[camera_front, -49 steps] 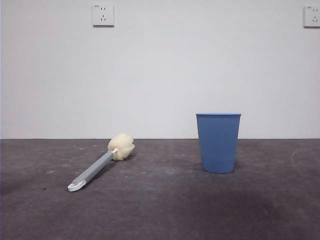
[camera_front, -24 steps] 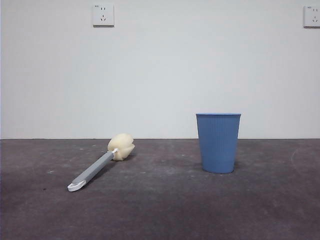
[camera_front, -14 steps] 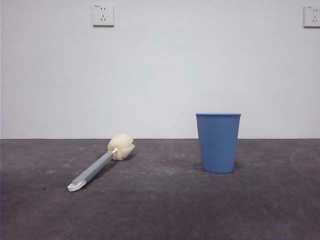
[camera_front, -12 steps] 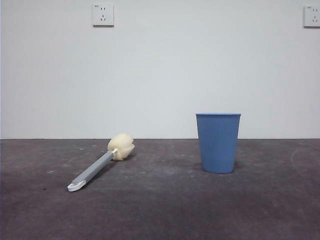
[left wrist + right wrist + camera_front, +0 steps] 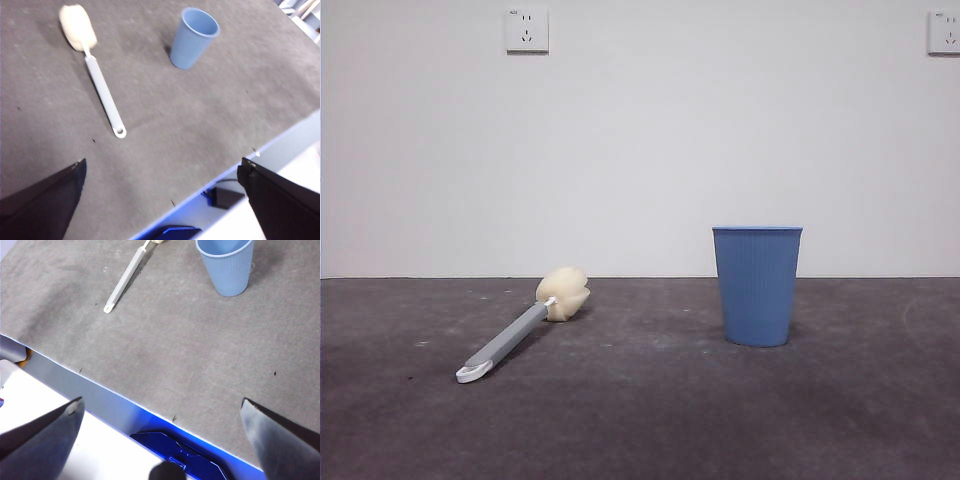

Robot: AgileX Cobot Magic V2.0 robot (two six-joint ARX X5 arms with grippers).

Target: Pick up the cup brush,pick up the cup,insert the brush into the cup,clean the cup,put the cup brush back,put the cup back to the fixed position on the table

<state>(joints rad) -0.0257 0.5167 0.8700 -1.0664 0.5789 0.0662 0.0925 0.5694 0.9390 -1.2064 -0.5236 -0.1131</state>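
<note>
The cup brush [image 5: 510, 342] lies flat on the table [image 5: 640, 420] at the left, its cream sponge head toward the back wall and its white tip toward the front. It also shows in the left wrist view [image 5: 102, 92] and the right wrist view [image 5: 125, 282]. The light blue cup [image 5: 757, 285] stands upright at the right, apart from the brush, and shows in both wrist views [image 5: 192, 40] [image 5: 227, 270]. My left gripper [image 5: 162, 165] and right gripper [image 5: 161, 402] are open and empty, high above the table's front edge, out of the front view.
A white wall with two sockets [image 5: 526, 30] [image 5: 943, 32] stands behind the table. The table's front edge [image 5: 125, 400] runs below both grippers [image 5: 280, 145]. Dark grey table surface lies between the brush and the cup.
</note>
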